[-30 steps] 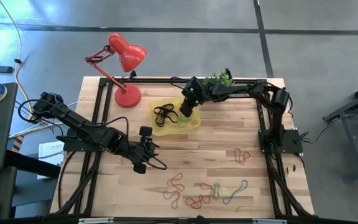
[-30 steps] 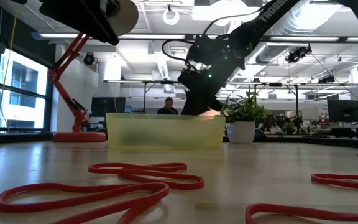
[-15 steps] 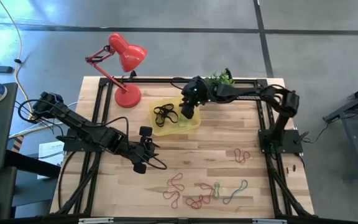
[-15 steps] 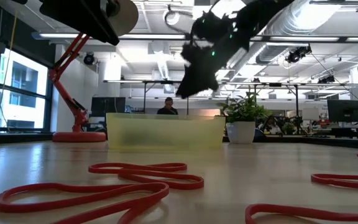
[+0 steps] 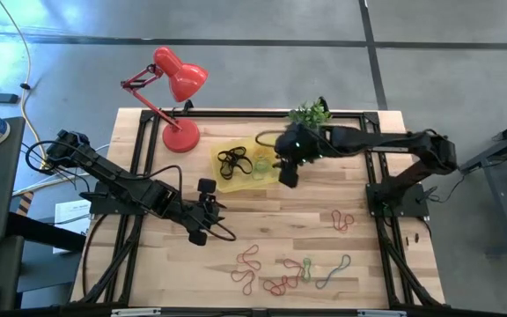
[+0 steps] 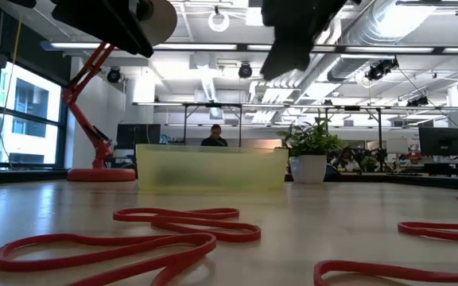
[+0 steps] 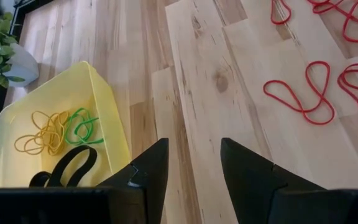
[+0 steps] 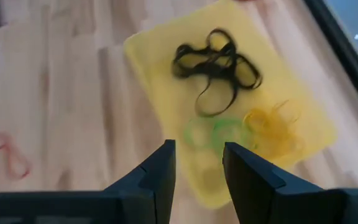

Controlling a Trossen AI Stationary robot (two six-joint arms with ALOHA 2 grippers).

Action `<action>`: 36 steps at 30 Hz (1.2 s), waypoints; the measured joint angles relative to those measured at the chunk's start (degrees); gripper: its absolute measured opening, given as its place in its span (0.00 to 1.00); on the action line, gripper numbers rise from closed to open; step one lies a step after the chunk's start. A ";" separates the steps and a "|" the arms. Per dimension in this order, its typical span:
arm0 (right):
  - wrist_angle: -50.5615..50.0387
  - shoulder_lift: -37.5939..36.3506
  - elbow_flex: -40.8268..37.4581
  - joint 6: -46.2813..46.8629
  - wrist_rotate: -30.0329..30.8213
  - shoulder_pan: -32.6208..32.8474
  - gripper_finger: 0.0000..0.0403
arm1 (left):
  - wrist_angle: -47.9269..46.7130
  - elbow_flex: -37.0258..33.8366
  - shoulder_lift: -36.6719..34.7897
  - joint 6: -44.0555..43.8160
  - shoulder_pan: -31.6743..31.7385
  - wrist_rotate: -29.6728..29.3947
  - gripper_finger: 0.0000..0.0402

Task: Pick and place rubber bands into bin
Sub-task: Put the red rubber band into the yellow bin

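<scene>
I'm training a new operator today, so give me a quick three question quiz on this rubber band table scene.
1. True or false: the right pincer is gripping a rubber band.
2. Which colours of bands lie in the yellow bin? A) black, green, tan B) only red C) blue, white
3. Fill in: the red desk lamp stands at the table's far ____ corner.

Key: 1 false, its fingers are apart and empty, beside the bin's right edge. 2 A. 3 left.

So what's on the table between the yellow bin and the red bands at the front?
Nothing: in the high view, only bare wood lies between the bin and the red bands.
</scene>
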 joint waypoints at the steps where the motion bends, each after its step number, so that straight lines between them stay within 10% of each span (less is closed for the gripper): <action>1: -1.54 -0.82 0.00 0.92 0.61 1.27 0.31 | 0.00 0.00 0.00 0.00 0.01 0.00 0.34; 17: -23.61 -3.92 0.00 26.12 19.52 26.49 0.31 | 0.50 0.00 0.00 0.97 -0.02 0.08 0.34; 36: -40.55 -3.24 0.00 50.53 17.42 50.29 0.31 | 1.58 0.00 0.00 2.56 0.01 0.43 0.34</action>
